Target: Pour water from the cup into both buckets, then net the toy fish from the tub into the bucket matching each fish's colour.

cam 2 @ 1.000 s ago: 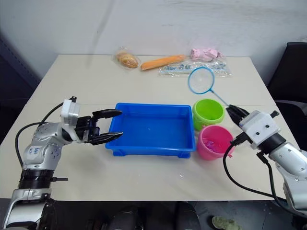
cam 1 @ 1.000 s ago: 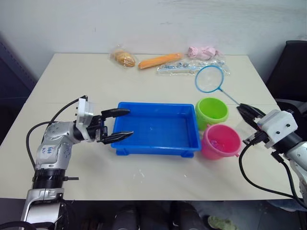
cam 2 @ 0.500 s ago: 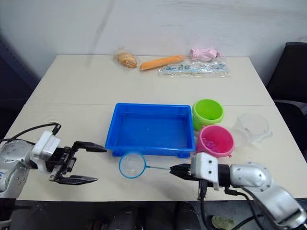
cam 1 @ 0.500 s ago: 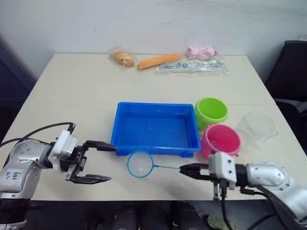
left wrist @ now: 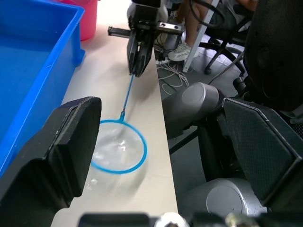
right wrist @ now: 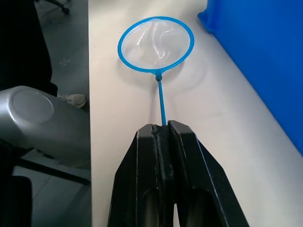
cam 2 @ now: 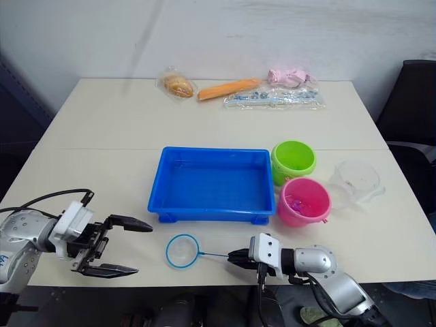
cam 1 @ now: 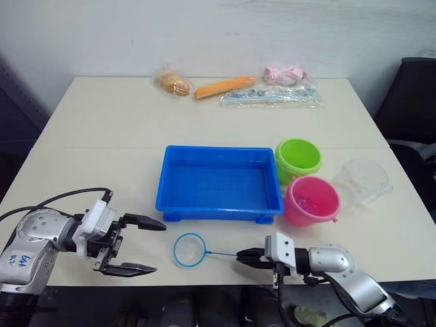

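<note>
Nearest, at the counter's front edge, the left hand hangs with its two black fingers spread wide, holding nothing. Level with it on the other side, the right hand has its fingers pressed together on the thin handle of the net. The net lies flat on the counter between the two hands: a round blue hoop with clear, slightly crumpled mesh, its slim stick running straight back into the right hand's pinch.

Just beyond the hoop sits the tub, a bright blue rectangular tray with a raised rim; its floor looks bare from the head views. To its right stand the two buckets, touching or nearly so: the pink bucket nearer, with small pink pieces in its bottom, and the lime green bucket behind it, close against the tub's far right corner. The clear cup stands upright just right of the pink bucket.

At the far edge lie a bagged bun, an orange carrot-shaped item, a clear plastic bag and a pink bundle.
</note>
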